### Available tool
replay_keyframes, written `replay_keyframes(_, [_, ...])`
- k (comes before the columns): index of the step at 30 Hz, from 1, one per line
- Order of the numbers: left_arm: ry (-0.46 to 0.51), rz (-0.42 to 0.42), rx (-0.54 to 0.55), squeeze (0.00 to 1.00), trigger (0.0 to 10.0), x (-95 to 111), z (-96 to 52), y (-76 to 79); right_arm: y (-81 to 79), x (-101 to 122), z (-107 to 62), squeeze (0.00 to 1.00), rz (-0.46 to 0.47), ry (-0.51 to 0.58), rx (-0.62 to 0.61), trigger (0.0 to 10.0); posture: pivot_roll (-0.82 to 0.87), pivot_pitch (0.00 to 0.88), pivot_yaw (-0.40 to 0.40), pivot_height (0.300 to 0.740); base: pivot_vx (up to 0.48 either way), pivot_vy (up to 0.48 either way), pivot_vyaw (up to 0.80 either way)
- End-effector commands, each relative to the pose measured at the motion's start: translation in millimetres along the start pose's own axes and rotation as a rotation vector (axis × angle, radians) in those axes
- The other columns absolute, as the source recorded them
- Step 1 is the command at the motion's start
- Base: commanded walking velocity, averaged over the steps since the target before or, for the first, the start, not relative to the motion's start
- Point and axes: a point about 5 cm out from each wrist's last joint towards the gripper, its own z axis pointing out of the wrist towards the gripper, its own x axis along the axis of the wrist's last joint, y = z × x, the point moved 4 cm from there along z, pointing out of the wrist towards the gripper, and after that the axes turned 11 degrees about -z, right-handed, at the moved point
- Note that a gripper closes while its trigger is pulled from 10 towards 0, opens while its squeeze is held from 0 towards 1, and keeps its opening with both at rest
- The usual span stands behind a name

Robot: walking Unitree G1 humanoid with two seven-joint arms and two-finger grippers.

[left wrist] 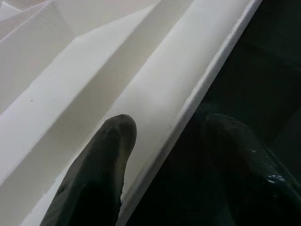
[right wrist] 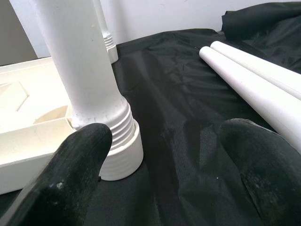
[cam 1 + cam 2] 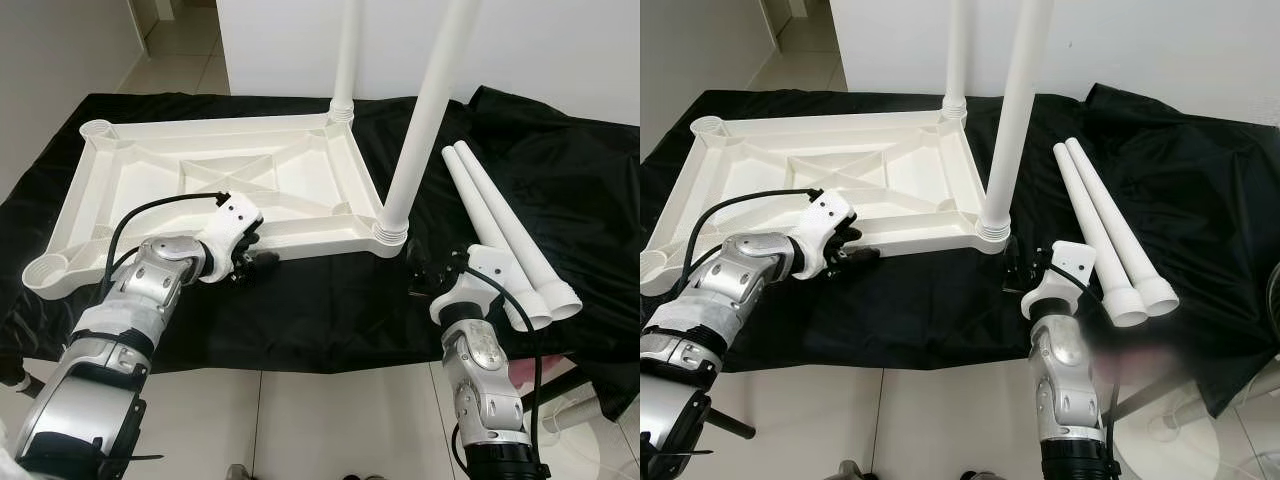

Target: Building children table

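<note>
In the left eye view, a white plastic tabletop [image 3: 220, 190] is being shown lying upside down on a black cloth [image 3: 560, 180] that is covering the worktop. Two white legs are standing upright in its corner sockets: a near leg [image 3: 415, 150] at the corner toward 3 o'clock and a far leg [image 3: 345, 60] at about 12 o'clock. Two loose legs [image 3: 500, 235] are lying side by side on the cloth at 3 o'clock, touching each other. The left end effector [image 3: 250, 262] is being held at the tabletop's near edge, toward 8 o'clock. The right end effector [image 3: 430, 275] is being held just beside the base of the near leg, at about 5 o'clock.

In the right eye view, the same layout is being shown, with a pale tiled floor [image 3: 940, 420] lying below the worktop's edge.

In the left wrist view, the fingers [image 1: 101, 174] of the left end effector are being held apart, one resting on the white rim of the tabletop [image 1: 155, 89] and the other over the black cloth, so the edge is being straddled.

In the right wrist view, the right end effector [image 2: 164, 174] is being held with its fingers wide apart, one just beside the ribbed collar of the near leg [image 2: 84, 66]. The loose legs [image 2: 258, 80] are lying beyond the other finger.
</note>
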Motion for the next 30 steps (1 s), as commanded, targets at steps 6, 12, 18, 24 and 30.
replay_keyframes(6, [-0.075,-0.004,0.086,0.00,10.0,-10,5.9,-9.6,0.6,0,3.9,0.00,-0.010,0.002,0.004,10.0,-0.03,0.052,0.007,0.740,0.000,0.000,0.00])
replay_keyframes(12, [-0.083,-0.044,0.158,0.00,10.0,-9,6.3,-20.0,-0.8,0,5.1,0.00,-0.009,0.005,0.006,10.0,-0.03,0.048,0.011,0.740,0.000,0.000,0.00])
replay_keyframes(18, [-0.103,-0.086,0.226,0.00,10.0,-10,4.4,-31.4,-1.9,1,5.6,0.00,-0.008,0.009,0.006,10.0,-0.04,0.042,0.019,0.740,0.000,0.000,0.00])
replay_keyframes(24, [-0.068,-0.089,0.228,0.00,0.0,-3,4.4,-32.5,-1.4,0,4.0,0.00,-0.010,0.007,0.003,10.0,-0.05,0.044,0.022,0.740,0.000,0.000,0.00])
replay_keyframes(30, [-0.057,-0.075,0.231,0.00,0.0,0,5.8,-32.3,-2.1,-2,1.9,0.00,-0.009,0.003,0.001,10.0,-0.05,0.048,0.026,0.740,0.000,0.000,0.00])
